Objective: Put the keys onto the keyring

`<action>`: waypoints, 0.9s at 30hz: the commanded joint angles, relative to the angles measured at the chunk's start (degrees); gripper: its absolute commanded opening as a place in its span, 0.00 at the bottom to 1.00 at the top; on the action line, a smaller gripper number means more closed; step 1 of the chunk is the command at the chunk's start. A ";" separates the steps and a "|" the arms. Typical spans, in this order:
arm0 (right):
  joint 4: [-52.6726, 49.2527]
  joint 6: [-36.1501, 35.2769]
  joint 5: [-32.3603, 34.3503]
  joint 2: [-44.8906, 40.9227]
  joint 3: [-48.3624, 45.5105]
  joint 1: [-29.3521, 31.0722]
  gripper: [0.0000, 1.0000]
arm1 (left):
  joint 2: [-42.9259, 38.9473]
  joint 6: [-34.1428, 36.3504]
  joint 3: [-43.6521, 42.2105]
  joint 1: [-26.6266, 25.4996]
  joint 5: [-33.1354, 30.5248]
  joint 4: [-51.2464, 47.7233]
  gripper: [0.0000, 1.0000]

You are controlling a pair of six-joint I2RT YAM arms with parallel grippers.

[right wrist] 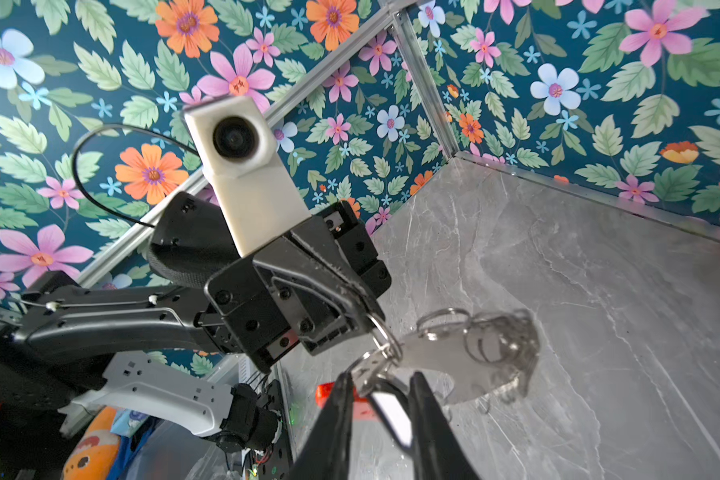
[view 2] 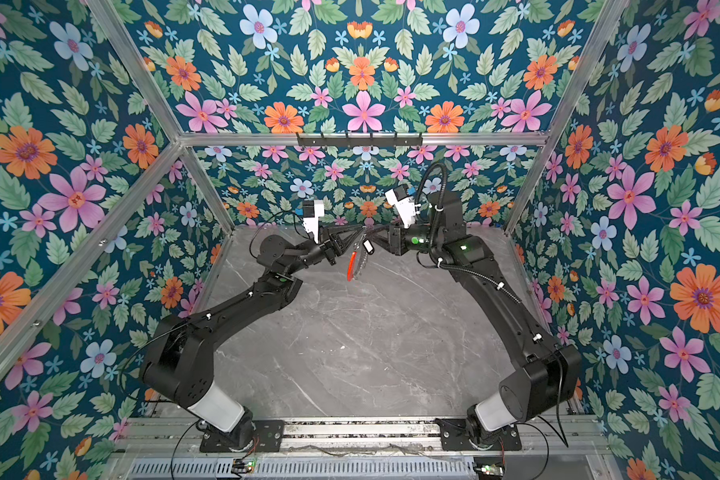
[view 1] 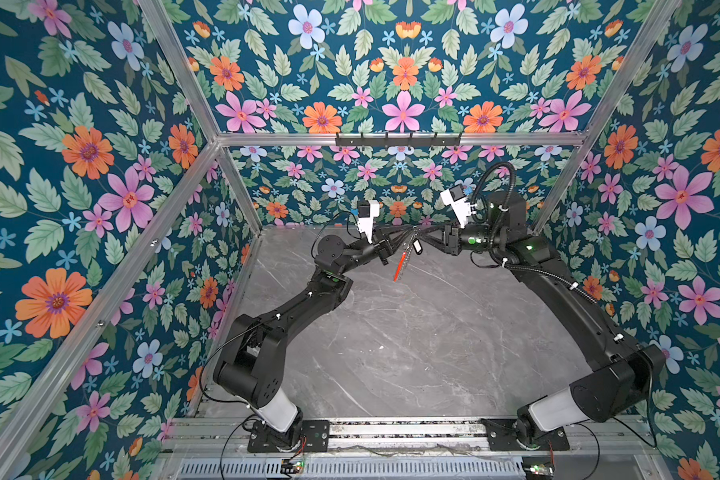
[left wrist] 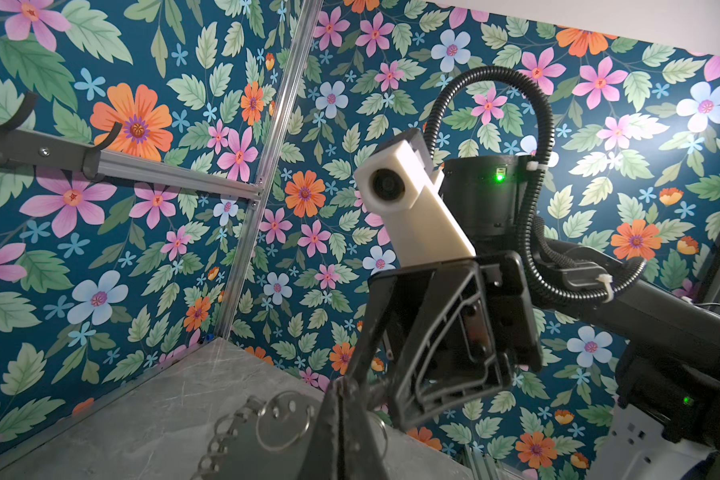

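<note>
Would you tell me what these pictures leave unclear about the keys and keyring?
- Whether the key fob is threaded onto the keyring: too small in both top views, blurred in the right wrist view.
- Whether the right gripper touches the fob: blurred where they overlap, right wrist view.

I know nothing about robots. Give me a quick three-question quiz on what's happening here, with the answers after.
1. True or false: the keyring lies flat on the table.
2. What holds the keyring? A) the left gripper B) a person's hand C) nothing at all
3. Fill in: the keyring's coloured curved piece is ___.
Key: 1 false, it hangs in the air; 2 A; 3 red.
</note>
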 commanded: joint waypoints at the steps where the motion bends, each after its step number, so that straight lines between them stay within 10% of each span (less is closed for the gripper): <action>1: 0.61 1.11 -2.39 -1.08 -0.07 -1.35 0.36 | -0.25 -0.16 0.31 0.03 0.11 2.89 0.00; 10: 9.21 7.45 -8.65 0.88 0.03 -2.56 0.22 | 0.18 -2.56 0.30 -0.06 0.91 4.71 0.00; 27: 13.80 10.70 -11.56 1.95 -2.76 -2.51 0.27 | 0.55 -4.07 1.19 -0.48 0.89 6.35 0.00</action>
